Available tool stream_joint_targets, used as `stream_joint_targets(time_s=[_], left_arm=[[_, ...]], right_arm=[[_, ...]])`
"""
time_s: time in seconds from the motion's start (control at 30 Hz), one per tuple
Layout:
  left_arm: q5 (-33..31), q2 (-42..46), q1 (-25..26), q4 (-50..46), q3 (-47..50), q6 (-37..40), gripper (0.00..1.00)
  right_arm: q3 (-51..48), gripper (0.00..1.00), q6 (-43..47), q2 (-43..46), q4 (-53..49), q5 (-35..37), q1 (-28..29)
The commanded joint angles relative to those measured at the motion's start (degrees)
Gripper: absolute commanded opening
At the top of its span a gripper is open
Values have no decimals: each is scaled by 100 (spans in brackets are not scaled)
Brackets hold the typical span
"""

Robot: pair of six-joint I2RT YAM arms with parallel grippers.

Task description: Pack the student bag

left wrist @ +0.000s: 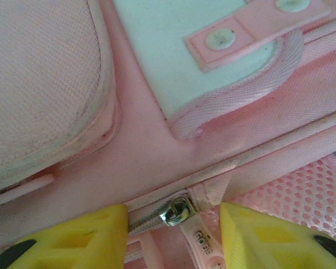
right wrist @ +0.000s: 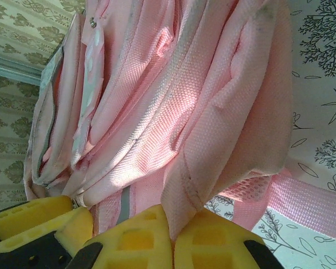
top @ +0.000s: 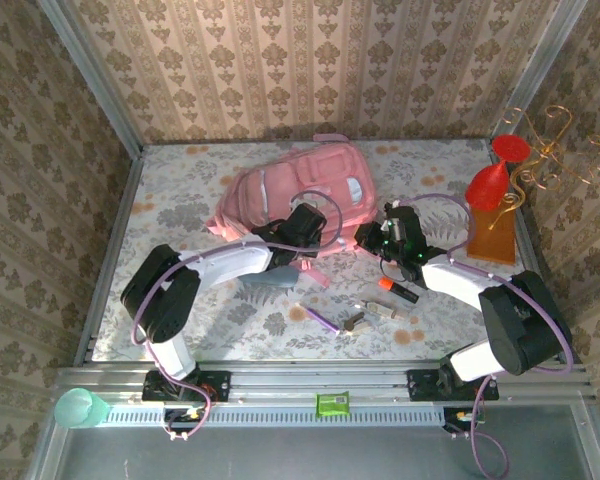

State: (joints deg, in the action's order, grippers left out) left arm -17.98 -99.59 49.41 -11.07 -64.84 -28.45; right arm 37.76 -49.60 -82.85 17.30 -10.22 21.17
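Evenly bright overhead; light patches and fold shadows streak the student bag (right wrist: 173, 112), close-ups slightly soft.

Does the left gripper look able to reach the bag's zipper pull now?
Probably yes: the zipper pull on the student bag lies uncovered between the open fingers of the left gripper, nothing in the way.

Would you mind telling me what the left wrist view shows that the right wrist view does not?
Left wrist view: the left hand has its jaws apart on either side of a metal zipper slider, with a white patch and pink mesh nearby. Right wrist view: the right hand pinches a fold of the student bag, with the floral tablecloth, a pink strap and the wallpapered wall around it. Shared: the pink bag seen close up, and yellow fingers at the bottom edge.
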Motion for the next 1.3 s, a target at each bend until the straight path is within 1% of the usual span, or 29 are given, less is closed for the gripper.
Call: stream_joint_targets(time_s=[0.0, 0.23, 0.3, 0.47, 0.53, 0.63, 0.7, 0.97, 1.07, 1.27], left_arm=[[352, 119, 26, -157, 138, -135, 43], [425, 1, 12, -172, 103, -80, 35], [479, 44, 14, -159, 169, -115, 35], [406, 345, 47, -40, 418, -145, 40], [378, 410, 51, -39, 470, -122, 40], [364, 462, 60, -50, 508, -93, 38], [389, 497, 57, 36, 564, -82, 34], [358, 193, -86, 148, 325, 155, 34], [289, 74, -134, 112, 134, 322, 38], [109, -31, -168, 140, -44, 571, 39]], right_arm=[[285, 7, 195, 270, 334, -42, 23], [286, 7, 172, 274, 339, -33, 23], [319, 7, 199, 267, 295, -7, 20], [372, 7, 172, 212, 318, -32, 19], [384, 7, 153, 169, 344, -39, 20], [373, 7, 136, 115, 378, -42, 27], [351, 7, 119, 85, 402, -49, 21], [359, 6, 101, 54, 428, -135, 28], [324, 6, 105, 52, 415, -156, 32], [285, 6, 109, -20, 423, -266, 28]])
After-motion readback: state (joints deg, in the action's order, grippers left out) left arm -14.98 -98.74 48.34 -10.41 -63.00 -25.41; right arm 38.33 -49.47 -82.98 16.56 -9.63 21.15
